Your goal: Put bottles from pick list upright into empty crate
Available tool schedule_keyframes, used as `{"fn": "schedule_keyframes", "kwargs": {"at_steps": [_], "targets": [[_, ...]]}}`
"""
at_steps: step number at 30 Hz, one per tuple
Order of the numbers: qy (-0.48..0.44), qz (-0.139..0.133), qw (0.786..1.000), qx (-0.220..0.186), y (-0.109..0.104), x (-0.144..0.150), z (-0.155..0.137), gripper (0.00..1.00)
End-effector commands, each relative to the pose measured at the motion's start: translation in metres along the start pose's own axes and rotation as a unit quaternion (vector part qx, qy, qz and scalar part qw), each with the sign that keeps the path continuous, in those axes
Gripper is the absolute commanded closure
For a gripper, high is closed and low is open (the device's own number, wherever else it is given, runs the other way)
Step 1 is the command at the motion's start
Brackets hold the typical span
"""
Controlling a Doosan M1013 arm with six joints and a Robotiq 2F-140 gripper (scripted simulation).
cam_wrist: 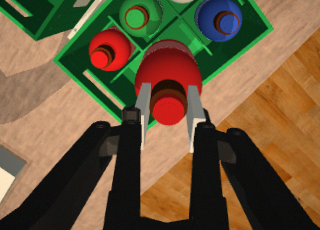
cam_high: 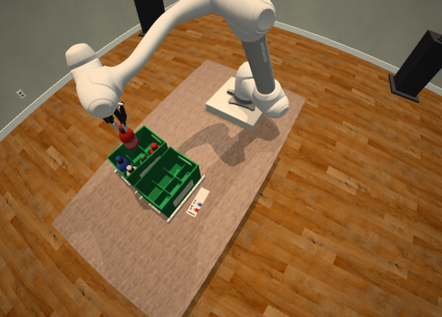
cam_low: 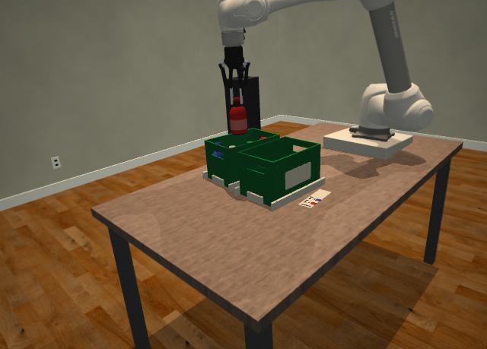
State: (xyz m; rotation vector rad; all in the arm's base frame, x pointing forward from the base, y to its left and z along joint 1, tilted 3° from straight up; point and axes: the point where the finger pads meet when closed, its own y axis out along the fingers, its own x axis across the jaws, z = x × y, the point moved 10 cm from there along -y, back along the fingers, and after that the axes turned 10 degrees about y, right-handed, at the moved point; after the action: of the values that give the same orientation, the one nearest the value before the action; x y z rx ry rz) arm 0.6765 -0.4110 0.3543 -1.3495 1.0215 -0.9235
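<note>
My gripper (cam_high: 120, 125) (cam_low: 236, 97) (cam_wrist: 168, 97) is shut on the neck of a red-label bottle (cam_high: 128, 138) (cam_low: 238, 119) (cam_wrist: 167, 73) and holds it upright, lifted above the rim of the bottle crate (cam_high: 113, 160) (cam_low: 212, 167) (cam_wrist: 256, 18). In that crate stand a second red bottle (cam_high: 153, 148) (cam_wrist: 108, 52), a green bottle (cam_wrist: 140, 14), a white bottle (cam_high: 130, 169) and a blue bottle (cam_high: 122, 164) (cam_wrist: 219, 18). The empty green crate (cam_high: 186, 165) (cam_low: 256, 172) (cam_wrist: 27, 24) stands beside it. The pick list (cam_high: 198, 206) (cam_low: 315, 198) lies by the empty crate, showing a blue and a red mark.
Both crates sit on pale trays on the wooden table (cam_high: 117, 242) (cam_low: 236, 251). The arm's base plate (cam_high: 228, 108) (cam_low: 365, 143) stands at the table's far end. The bottle crate is close to the table edge; floor shows beyond it in the wrist view.
</note>
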Motion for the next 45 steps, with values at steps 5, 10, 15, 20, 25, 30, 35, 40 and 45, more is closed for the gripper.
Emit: {"fn": "schedule_keyframes", "kwargs": {"at_steps": [5, 10, 15, 20, 25, 30, 35, 40, 45], "targets": [[0.0, 0.0, 1.0, 0.0, 0.0, -0.01, 0.002, 1.0], [0.0, 0.0, 1.0, 0.0, 0.0, -0.02, 0.005, 1.0], [0.0, 0.0, 1.0, 0.0, 0.0, -0.03, 0.007, 1.0], [0.0, 0.0, 1.0, 0.0, 0.0, -0.035, 0.008, 1.0], [0.0, 0.0, 1.0, 0.0, 0.0, -0.045, 0.011, 1.0], [0.0, 0.0, 1.0, 0.0, 0.0, -0.055, 0.013, 1.0], [0.0, 0.0, 1.0, 0.0, 0.0, -0.061, 0.015, 1.0], [0.0, 0.0, 1.0, 0.0, 0.0, -0.07, 0.017, 1.0], [0.0, 0.0, 1.0, 0.0, 0.0, -0.08, 0.019, 1.0]]}}
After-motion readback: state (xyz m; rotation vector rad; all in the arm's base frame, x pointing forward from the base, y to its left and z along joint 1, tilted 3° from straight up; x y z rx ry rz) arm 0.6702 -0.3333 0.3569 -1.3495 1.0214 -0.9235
